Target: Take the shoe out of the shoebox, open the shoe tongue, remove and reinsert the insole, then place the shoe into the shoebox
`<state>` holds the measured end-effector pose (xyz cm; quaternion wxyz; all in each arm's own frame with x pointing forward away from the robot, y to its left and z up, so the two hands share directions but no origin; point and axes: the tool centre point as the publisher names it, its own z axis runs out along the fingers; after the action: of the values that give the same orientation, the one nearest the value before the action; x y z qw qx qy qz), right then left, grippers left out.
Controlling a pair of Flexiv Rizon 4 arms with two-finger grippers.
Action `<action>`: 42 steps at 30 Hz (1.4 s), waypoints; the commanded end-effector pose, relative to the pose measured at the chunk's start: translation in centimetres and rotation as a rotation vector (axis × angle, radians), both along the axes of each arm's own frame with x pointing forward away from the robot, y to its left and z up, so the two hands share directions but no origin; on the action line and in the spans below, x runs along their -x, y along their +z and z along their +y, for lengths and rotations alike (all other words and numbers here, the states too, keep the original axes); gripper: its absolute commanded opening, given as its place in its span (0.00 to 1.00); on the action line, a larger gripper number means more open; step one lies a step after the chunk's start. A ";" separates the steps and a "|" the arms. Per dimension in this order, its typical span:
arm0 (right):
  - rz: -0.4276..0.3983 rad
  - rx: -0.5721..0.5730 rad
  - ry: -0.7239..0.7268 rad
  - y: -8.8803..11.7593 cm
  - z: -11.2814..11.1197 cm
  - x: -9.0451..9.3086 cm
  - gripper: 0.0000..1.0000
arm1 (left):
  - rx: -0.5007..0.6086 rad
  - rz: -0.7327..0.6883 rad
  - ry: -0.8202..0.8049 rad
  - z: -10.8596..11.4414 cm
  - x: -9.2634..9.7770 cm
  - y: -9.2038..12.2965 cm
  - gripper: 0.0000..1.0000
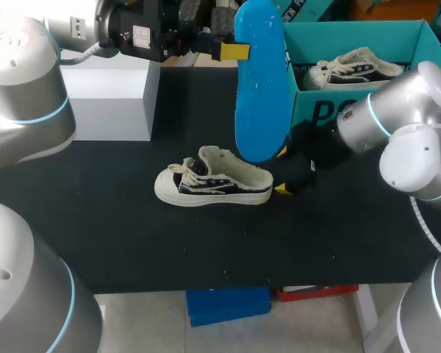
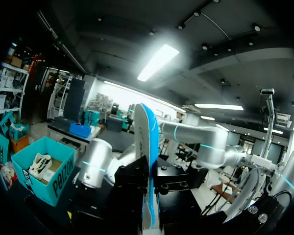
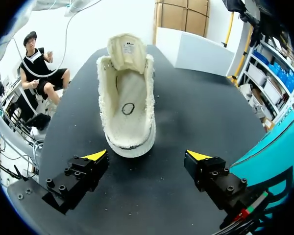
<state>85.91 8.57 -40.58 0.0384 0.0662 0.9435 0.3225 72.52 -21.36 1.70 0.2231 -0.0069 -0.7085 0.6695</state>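
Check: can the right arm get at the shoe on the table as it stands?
Probably yes: the right gripper sits open just behind the shoe, at its heel, nothing between them.

Black table (image 1: 132, 243) bearing a white block (image 1: 110, 99), perhaps a box

The left gripper (image 1: 239, 51) holds a blue insole (image 1: 261, 88) upright at 12 o'clock, the shoe (image 1: 213, 182) lies mid-table, the shoebox (image 1: 353, 37) at 2 o'clock.

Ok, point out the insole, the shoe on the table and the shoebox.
insole (image 1: 259, 95), head view, middle of its blue face.
shoe (image 1: 213, 185), head view, its dark side panel.
shoebox (image 1: 353, 37), head view, inner back wall.
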 end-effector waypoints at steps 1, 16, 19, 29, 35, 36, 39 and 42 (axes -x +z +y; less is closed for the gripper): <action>0.044 0.448 -0.023 1.1 1.3 -0.1 1.00 | 0.001 -0.001 0.004 -0.1 0.1 -0.1 0.00; 0.034 0.664 0.039 1.8 5.0 -1.2 1.00 | 0.001 -0.001 0.004 -0.1 0.1 -0.1 0.00; 0.036 0.675 0.058 1.8 5.7 -1.5 1.00 | 0.001 -0.001 0.004 -0.1 0.1 -0.1 0.00; 0.058 0.623 0.082 1.3 7.0 -2.2 1.00 | 0.001 -0.001 0.004 -0.1 0.1 -0.1 0.00; 0.061 0.616 0.096 1.3 7.9 -2.6 1.00 | 0.001 -0.001 0.004 -0.1 0.1 -0.1 0.00; 0.061 0.617 0.099 1.3 8.0 -2.7 1.00 | 0.001 -0.001 0.004 -0.1 0.1 -0.1 0.00; 0.062 0.618 0.106 1.4 8.5 -2.9 1.00 | 0.001 -0.001 0.004 -0.1 0.1 -0.1 0.00; 0.071 0.622 0.103 1.4 8.8 -3.2 1.00 | 0.001 -0.001 0.004 -0.1 0.1 -0.1 0.00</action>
<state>88.65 16.71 -39.08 0.0109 0.0132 0.9989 0.0447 72.52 -21.36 1.70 0.2231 -0.0069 -0.7085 0.6695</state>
